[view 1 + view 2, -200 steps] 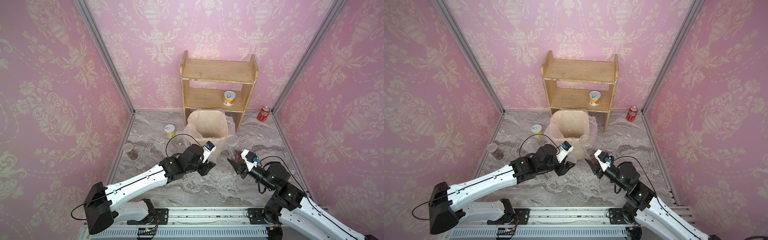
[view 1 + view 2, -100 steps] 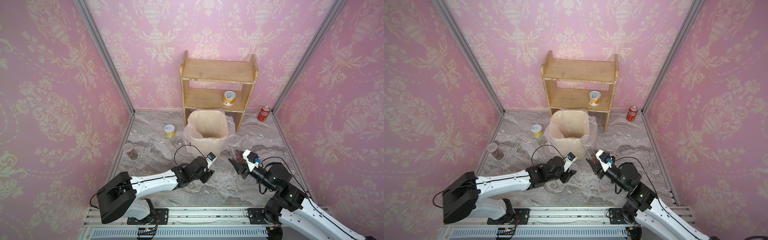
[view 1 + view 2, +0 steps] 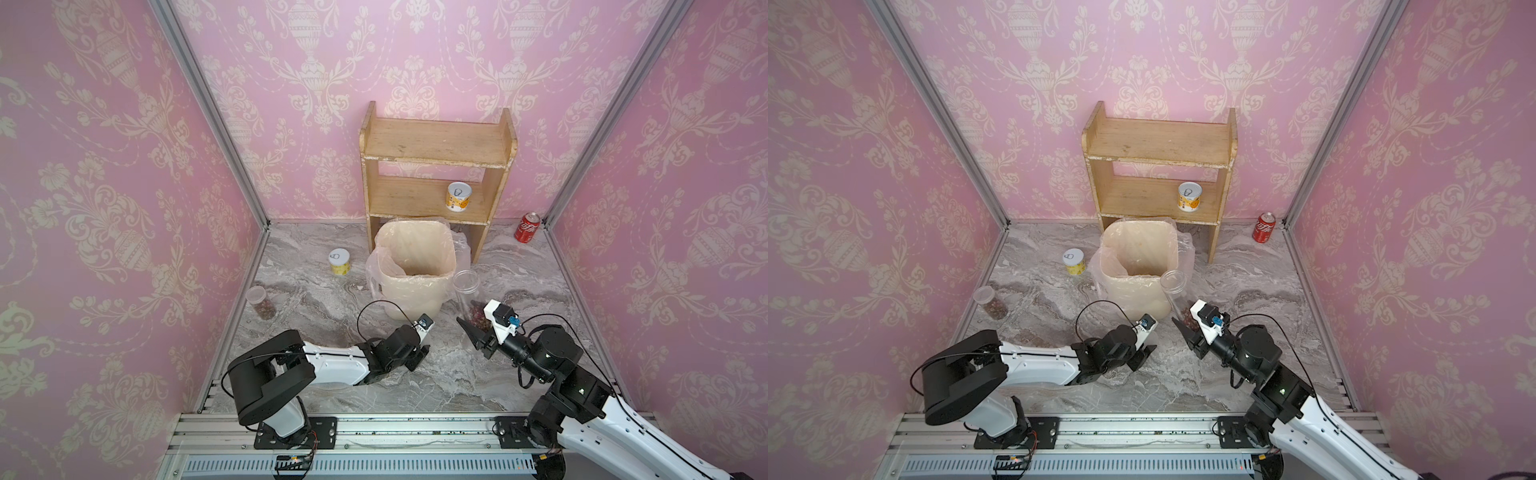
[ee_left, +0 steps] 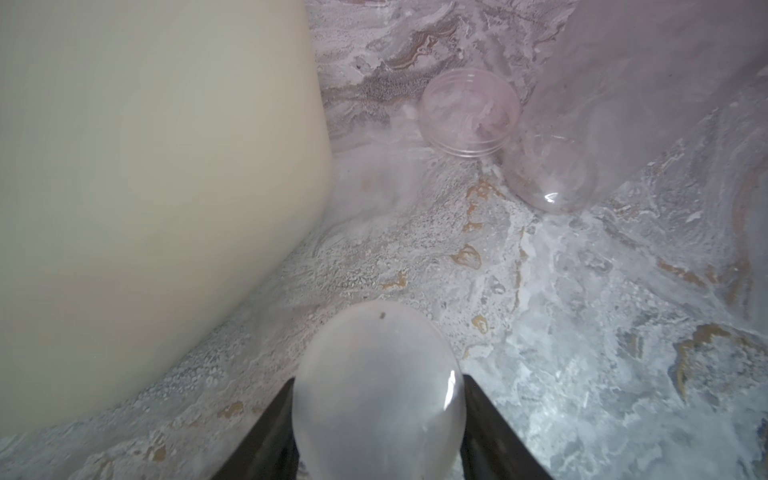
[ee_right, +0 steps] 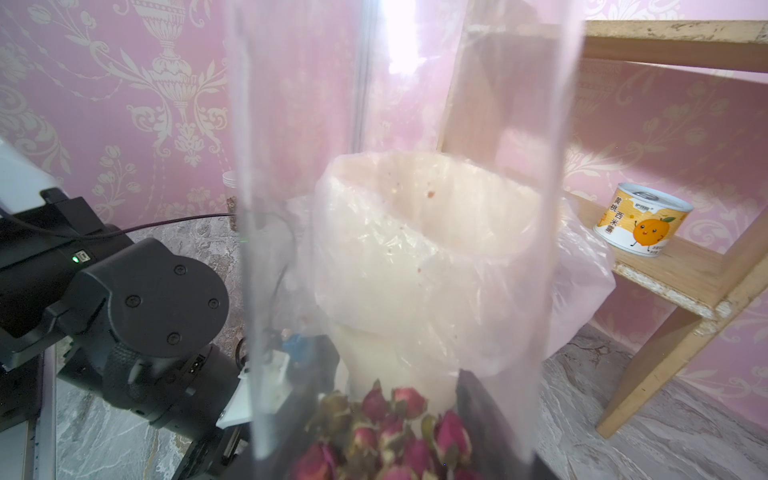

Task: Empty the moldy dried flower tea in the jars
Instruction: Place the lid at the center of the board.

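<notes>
Pink damask walls close in a grey marbled worktop (image 3: 332, 299), and every place here is read from the cream bin (image 3: 419, 291), lined with a clear bag, near its middle. Just in front of the bin and low over the worktop, the left fingers (image 4: 270, 436) are closed on a translucent lid (image 4: 376, 390), one finger pressed to each side of its rim. At the bin's front right corner the right fingers (image 3: 469, 332) are clamped around the lower part of an open jar (image 3: 466, 291). It stands mouth up with its rim close beside the bin's rim; its base is held clear of the worktop. The moldy dried flower tea (image 5: 382, 432), pink-red rosebuds, lies heaped at the bottom of that jar, level with the fingers. Beyond the bin's side, the left wrist view shows a blurred jar (image 4: 552, 174) on the worktop with a loose lid (image 4: 469, 112) right beside it; whether that jar stands or lies cannot be told. Well to the bin's left, against the wall, a lidded jar (image 3: 259, 301) holds more buds. A yellow-and-white tin (image 3: 340, 262) stands just left of the bin. Directly behind the bin is a wooden shelf (image 3: 436, 141) with a second tin (image 3: 458, 197) on its lower board. A red cola can (image 3: 527, 226) stands behind and right of the bin, by the corner post.
</notes>
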Tool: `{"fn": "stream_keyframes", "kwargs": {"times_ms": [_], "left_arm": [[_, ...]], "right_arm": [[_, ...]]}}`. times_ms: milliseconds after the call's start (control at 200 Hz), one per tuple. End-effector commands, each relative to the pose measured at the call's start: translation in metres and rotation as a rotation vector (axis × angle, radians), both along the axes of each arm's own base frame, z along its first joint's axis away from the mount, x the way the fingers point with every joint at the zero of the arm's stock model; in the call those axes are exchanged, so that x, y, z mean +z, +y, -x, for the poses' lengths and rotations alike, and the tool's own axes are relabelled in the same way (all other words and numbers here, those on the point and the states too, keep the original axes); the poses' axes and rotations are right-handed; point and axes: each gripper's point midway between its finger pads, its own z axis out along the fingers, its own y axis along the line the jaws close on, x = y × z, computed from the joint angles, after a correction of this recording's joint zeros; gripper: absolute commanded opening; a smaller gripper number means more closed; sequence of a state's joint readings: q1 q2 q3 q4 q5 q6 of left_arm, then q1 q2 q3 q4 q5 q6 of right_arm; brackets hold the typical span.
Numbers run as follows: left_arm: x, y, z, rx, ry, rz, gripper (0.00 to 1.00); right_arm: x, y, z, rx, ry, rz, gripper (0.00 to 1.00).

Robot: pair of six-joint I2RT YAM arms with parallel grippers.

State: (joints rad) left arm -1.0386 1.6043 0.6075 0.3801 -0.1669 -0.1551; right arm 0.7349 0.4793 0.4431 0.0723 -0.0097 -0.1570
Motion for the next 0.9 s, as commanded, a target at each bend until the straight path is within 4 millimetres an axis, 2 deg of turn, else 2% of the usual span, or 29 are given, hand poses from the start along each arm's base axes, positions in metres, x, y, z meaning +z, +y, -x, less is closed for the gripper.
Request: {"fn": "stream_keyframes", "kwargs": {"times_ms": [0,385,515,710,891], "left_arm": [[-0.002,-0.003,-0.005,0.028,-0.026,0.017,0.35],[-0.023,-0.006,-0.009,0.055,-0.002,0.010,0.49],[-0.024,-0.006,-0.010,0.062,-0.003,0.013,0.54],[-0.021,-0.007,-0.008,0.049,0.000,0.009,0.74],[-0.003,-0.007,-0.002,0.030,0.011,0.032,0.83]], "right_arm": [[0.008,-0.002,0.001,-0.004,-0.009,-0.028,0.26],[0.009,-0.001,0.001,0.001,-0.004,-0.021,0.26],[0.009,0.000,0.002,0.005,0.000,-0.018,0.26],[0.009,0.001,0.002,0.010,0.008,-0.010,0.26],[0.014,-0.001,0.002,0.004,0.009,0.003,0.26]]}}
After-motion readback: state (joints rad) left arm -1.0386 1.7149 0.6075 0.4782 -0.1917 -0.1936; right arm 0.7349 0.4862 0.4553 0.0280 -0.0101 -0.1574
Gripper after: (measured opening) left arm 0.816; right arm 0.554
